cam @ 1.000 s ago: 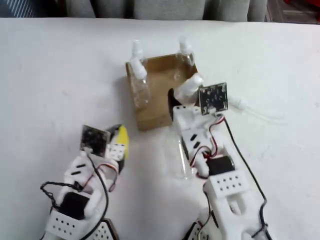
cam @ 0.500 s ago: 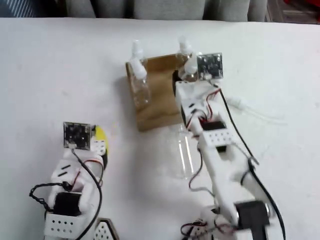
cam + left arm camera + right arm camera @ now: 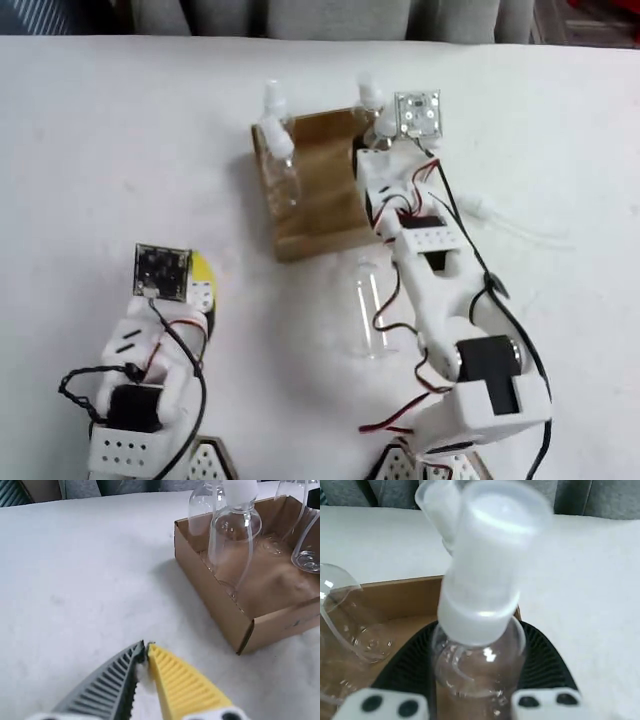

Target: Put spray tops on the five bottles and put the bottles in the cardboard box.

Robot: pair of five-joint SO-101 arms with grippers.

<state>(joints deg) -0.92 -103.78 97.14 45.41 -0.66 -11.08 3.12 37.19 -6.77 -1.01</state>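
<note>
The cardboard box (image 3: 318,238) stands at mid table. A clear bottle with a white spray top (image 3: 276,152) leans at its left wall, and a second one (image 3: 368,100) stands at its back right corner. My right gripper (image 3: 378,152) is over the box's right side, shut on a third topped bottle (image 3: 479,662), upright between the black jaws (image 3: 480,672). An uncapped bottle (image 3: 368,305) lies on the table in front of the box. My left gripper (image 3: 145,656) rests shut near the front left (image 3: 202,272), with nothing held.
A loose spray top with its thin tube (image 3: 492,213) lies on the white table to the right of the box. The right arm stretches past the right side of the lying bottle. Grey chair backs line the table's far edge.
The right arm has stretched forward, carrying its bottle from the box's front right toward the back right. The left arm has drawn back to the left.
</note>
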